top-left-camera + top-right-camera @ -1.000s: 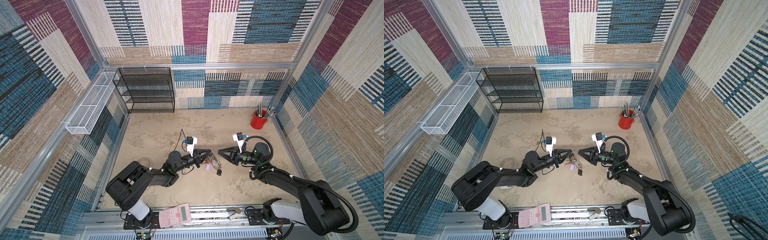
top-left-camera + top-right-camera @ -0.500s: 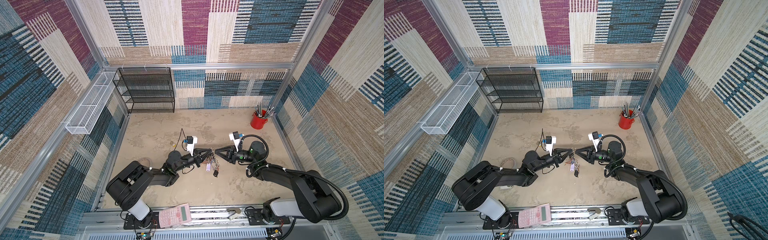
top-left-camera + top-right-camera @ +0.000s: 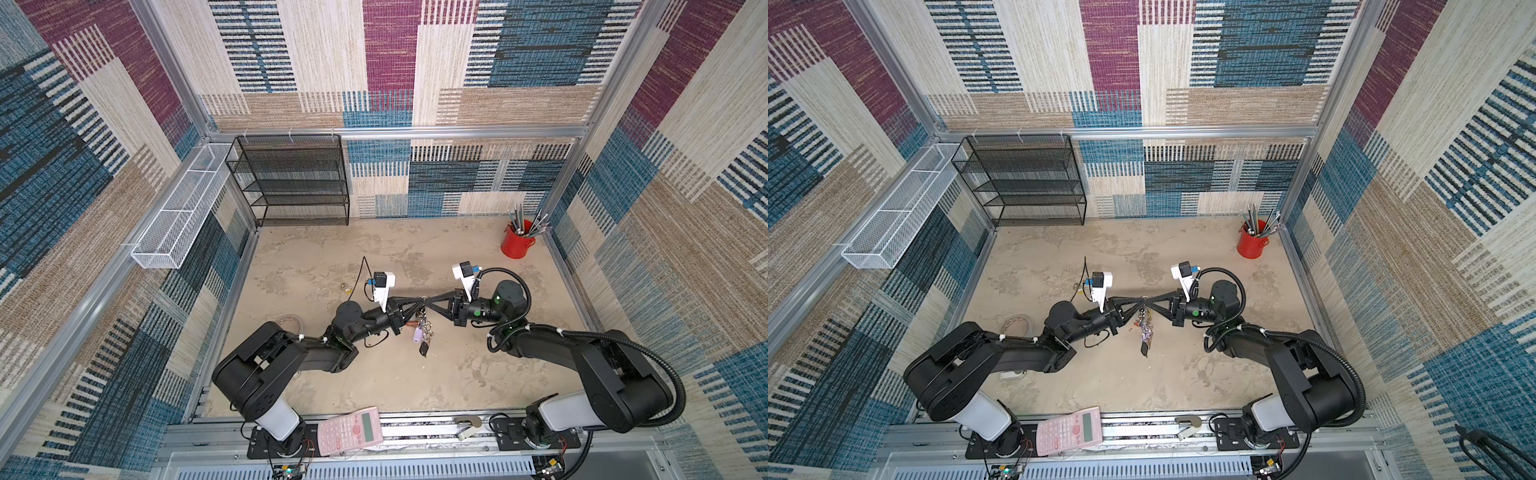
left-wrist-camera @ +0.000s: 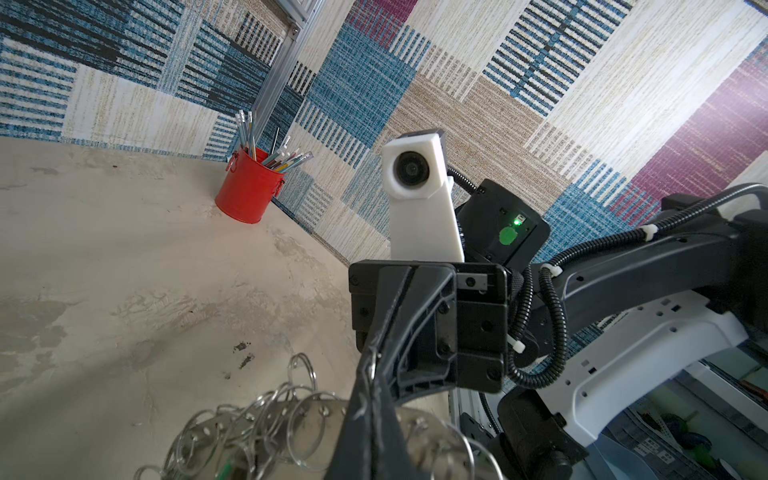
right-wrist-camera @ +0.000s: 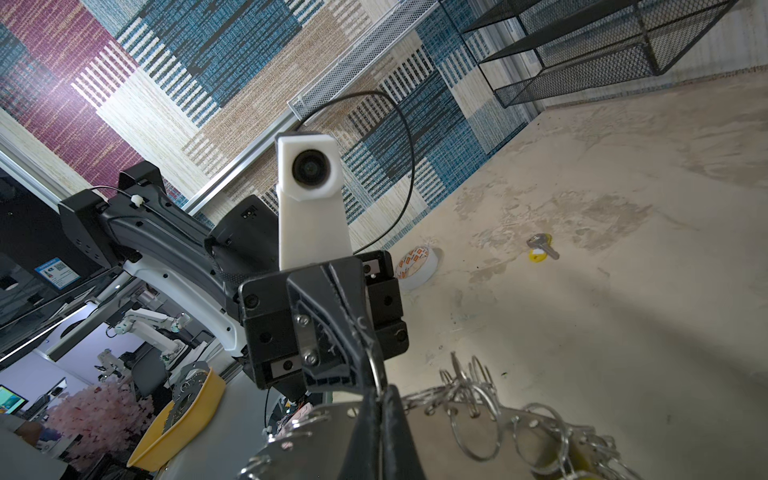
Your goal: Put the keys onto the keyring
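Starting at the front rail, a pink calculator (image 3: 350,426) lies apart from the work. Mid-table, the left gripper (image 3: 419,300) and right gripper (image 3: 432,300) meet tip to tip. Each is pinched tight on the keyring (image 3: 424,320), which is held up between them with its tags dangling. Farther back, the keys (image 5: 540,248) with their yellow tag lie loose on the table, well apart from the ring. The step in hand looks like steadying the ring, and threading has not begun. Next, one gripper probably needs to let go, fetch the keys and bring their small ring to the gap in the C.
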